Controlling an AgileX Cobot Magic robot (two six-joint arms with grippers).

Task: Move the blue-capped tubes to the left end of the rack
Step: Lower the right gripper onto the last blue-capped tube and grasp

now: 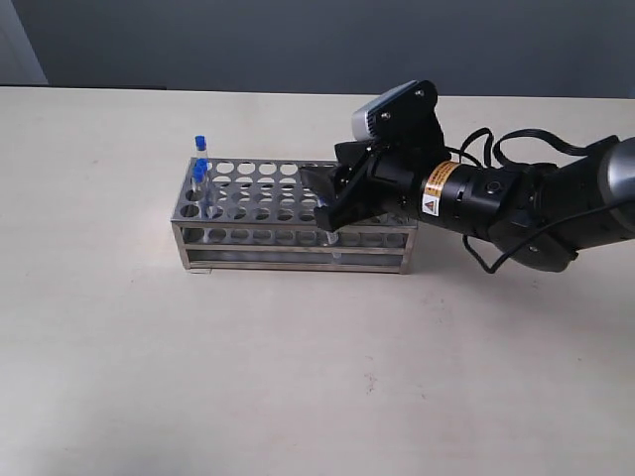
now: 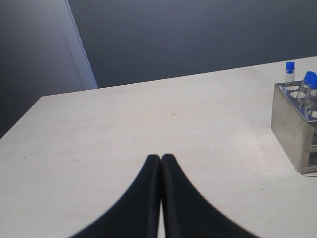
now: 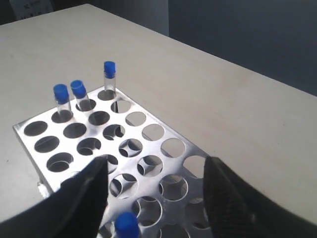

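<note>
The steel rack (image 1: 288, 260) lies across the middle of the table. Three blue-capped tubes stand at its left end: one (image 3: 109, 69) in the far corner hole and two (image 3: 61, 94) (image 3: 78, 89) side by side nearer me. They show as blue caps (image 1: 199, 173) in the exterior view. A fourth blue-capped tube (image 3: 127, 225) stands in a hole further right, below my right gripper (image 3: 156, 161). That gripper is open over the rack, its jaws wide apart and touching nothing. My left gripper (image 2: 161, 157) is shut and empty over bare table, left of the rack (image 2: 290, 124).
The right arm and its camera (image 1: 397, 109) hang over the rack's right half, with cables (image 1: 516, 144) trailing behind. A dark wall runs behind the table's far edge.
</note>
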